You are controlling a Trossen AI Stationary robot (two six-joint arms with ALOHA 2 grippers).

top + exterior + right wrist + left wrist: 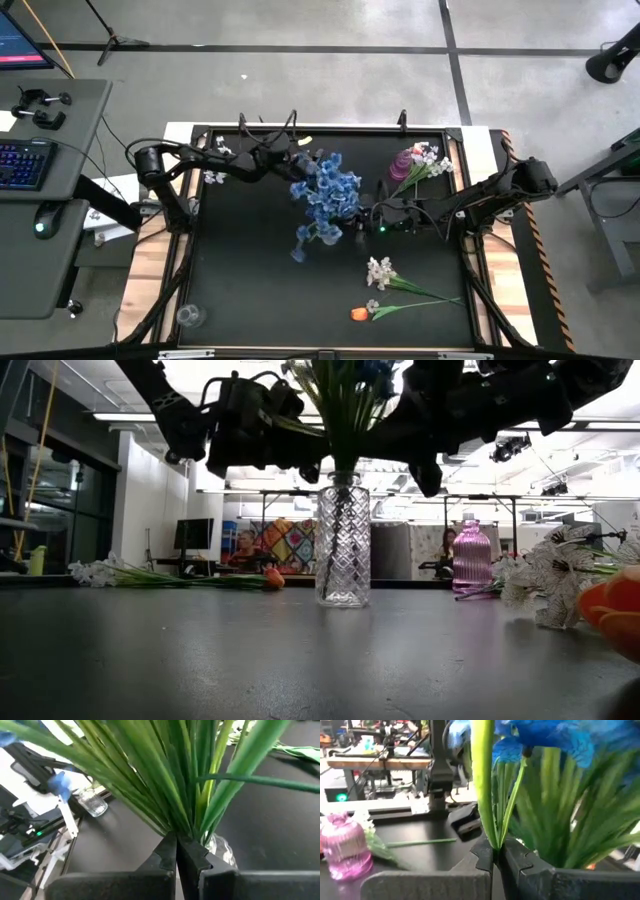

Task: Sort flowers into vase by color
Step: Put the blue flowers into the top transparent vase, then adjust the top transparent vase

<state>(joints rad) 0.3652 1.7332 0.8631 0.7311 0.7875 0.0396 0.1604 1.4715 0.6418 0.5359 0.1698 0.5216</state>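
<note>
Black worktop [250, 290] on a grey concrete floor, open workshop behind with benches and people far off. We judge the task roughly half done: the blue flowers [326, 200] stand bunched in the clear vase [343, 540] near centre, and a white spray sits with the pink vase [408, 162] at about one o'clock from it. Left over, lying flat: a white spray [381, 272] and an orange tulip [361, 313] toward five o'clock, and small white blossoms [213, 177] at nine to ten o'clock. A small empty glass [189, 316] waits at seven o'clock. Left hand [496, 857] is closed on a green stem of the blue bunch; right hand [176, 851] is closed at the stems just above the vase mouth, whether it pinches one we cannot tell. The overhead view hides the clear vase under blooms; the low view shows it upright with stems inside, plus another tulip [273, 578] beside the far white spray. The low and right wrist views show the vase rim under the stems.
</note>
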